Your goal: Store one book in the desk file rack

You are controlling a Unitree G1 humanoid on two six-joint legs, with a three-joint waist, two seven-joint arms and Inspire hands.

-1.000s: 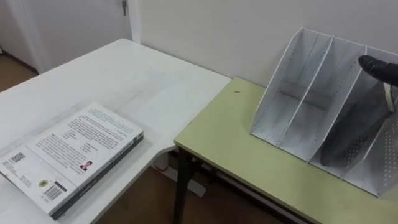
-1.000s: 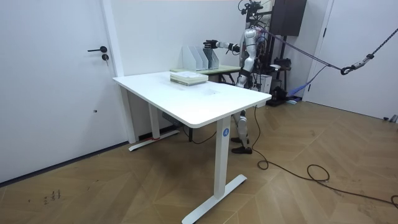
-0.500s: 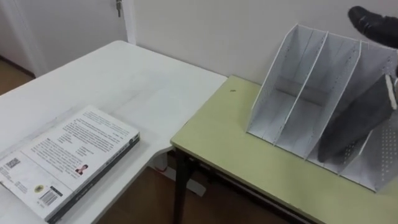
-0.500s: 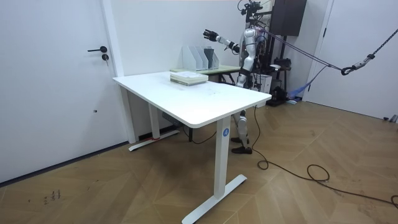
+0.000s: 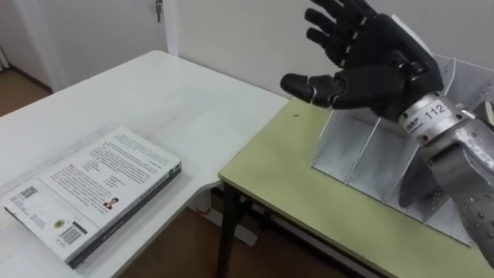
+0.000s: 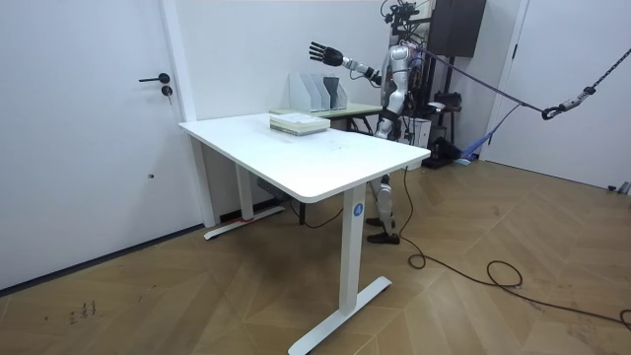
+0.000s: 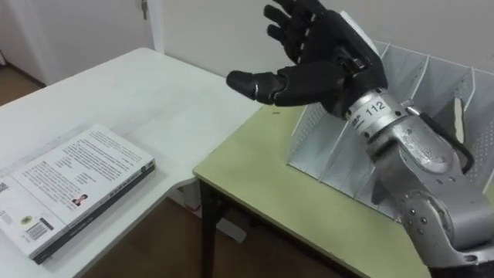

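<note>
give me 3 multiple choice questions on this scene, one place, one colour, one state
1. What colour is the desk under the file rack? A white B pale green C black
2. Where does the book lie? A in the rack B on the white table C on the floor
3. How is the right hand? A shut on the book B shut, empty C open, empty
1 B: its top is pale green.
2 B: it lies flat on the white table.
3 C: its fingers are spread in the air.
</note>
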